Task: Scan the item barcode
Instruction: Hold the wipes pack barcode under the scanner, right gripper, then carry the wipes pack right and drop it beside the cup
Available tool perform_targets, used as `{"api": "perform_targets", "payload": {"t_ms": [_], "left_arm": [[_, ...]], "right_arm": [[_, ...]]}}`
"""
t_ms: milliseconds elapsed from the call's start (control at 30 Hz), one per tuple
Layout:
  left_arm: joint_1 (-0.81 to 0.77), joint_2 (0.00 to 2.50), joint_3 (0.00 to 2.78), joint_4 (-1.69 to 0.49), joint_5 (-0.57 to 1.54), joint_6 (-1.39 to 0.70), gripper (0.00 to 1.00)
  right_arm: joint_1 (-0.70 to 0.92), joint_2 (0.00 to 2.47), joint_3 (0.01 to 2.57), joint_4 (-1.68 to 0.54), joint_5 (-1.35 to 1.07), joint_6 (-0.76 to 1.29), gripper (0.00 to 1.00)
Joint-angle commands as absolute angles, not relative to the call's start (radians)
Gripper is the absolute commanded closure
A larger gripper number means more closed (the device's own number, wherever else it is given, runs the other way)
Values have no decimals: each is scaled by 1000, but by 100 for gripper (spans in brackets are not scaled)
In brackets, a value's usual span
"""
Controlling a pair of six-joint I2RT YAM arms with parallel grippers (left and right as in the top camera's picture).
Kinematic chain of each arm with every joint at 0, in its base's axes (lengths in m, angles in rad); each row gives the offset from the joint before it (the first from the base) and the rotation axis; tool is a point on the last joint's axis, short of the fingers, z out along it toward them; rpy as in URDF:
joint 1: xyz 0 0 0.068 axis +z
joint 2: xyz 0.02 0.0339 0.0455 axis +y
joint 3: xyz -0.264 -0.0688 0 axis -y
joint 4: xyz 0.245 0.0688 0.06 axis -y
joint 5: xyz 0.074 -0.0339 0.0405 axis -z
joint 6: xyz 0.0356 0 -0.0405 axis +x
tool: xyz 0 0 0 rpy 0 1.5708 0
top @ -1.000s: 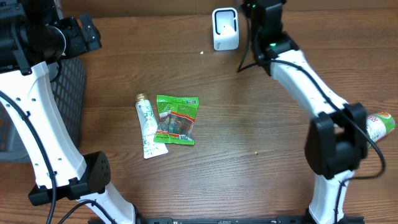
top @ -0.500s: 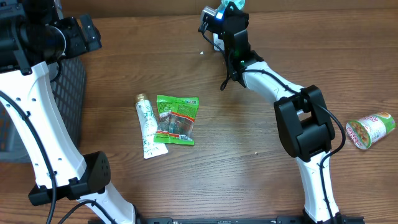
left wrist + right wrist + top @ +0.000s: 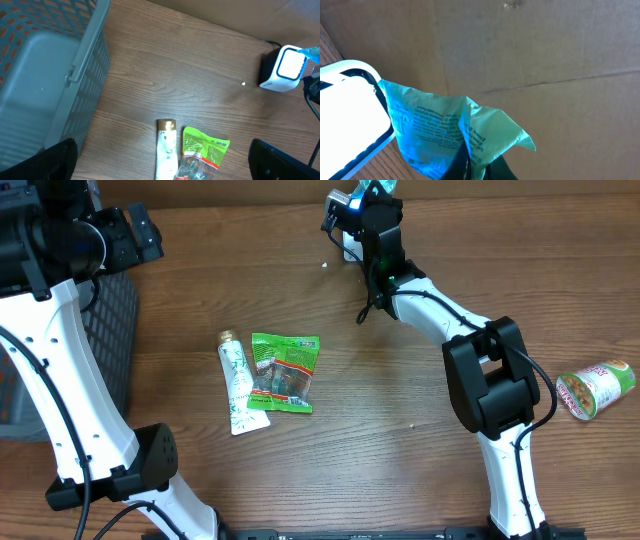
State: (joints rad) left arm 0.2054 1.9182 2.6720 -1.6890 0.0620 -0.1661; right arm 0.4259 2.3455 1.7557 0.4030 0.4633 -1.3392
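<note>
At upper centre of the overhead frame: right hand, arm stretched far across the tabletop, pinched fully closed on one crumpled green packet. Packet held up just beside the white scanner, contact unclear, lit blue on the scanner side. Fine print on the film, too small to read.

At upper left: left hand, raised near the grey basket, spread wide, holding nothing.

Mid-tabletop, lying side by side and touching: one white tube with gold cap, one green snack pouch.

At right edge: one cup on its side, label illegible.

Scanners: one. Baskets: one.
</note>
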Motion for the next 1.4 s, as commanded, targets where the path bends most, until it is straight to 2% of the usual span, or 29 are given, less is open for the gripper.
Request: {"api": "perform_targets", "payload": {"t_ms": [0,467,733,867,1100,1233,1367], "left_arm": [[207,1917,2672,-1689,51,-180,0],[207,1917,2672,-1689,51,-180,0],[207,1917,2672,-1689,51,-180,0],[207,1917,2672,-1689,51,-180,0],[207,1917,2672,-1689,51,-180,0],[207,1917,2672,-1689,51,-180,0],[207,1917,2672,-1689,51,-180,0]], "right_arm": [[424,2331,1775,414,471,-1339,96],[424,2331,1775,402,470,-1329,96],[429,2330,1775,387,472,-1276,96],[435,2308,1775,370,471,-1181,96],[437,2189,1775,125,469,-1003,96],[437,2068,1775,-76,449,-795,96],[423,1938,1775,-336,292,-545,96]]}}
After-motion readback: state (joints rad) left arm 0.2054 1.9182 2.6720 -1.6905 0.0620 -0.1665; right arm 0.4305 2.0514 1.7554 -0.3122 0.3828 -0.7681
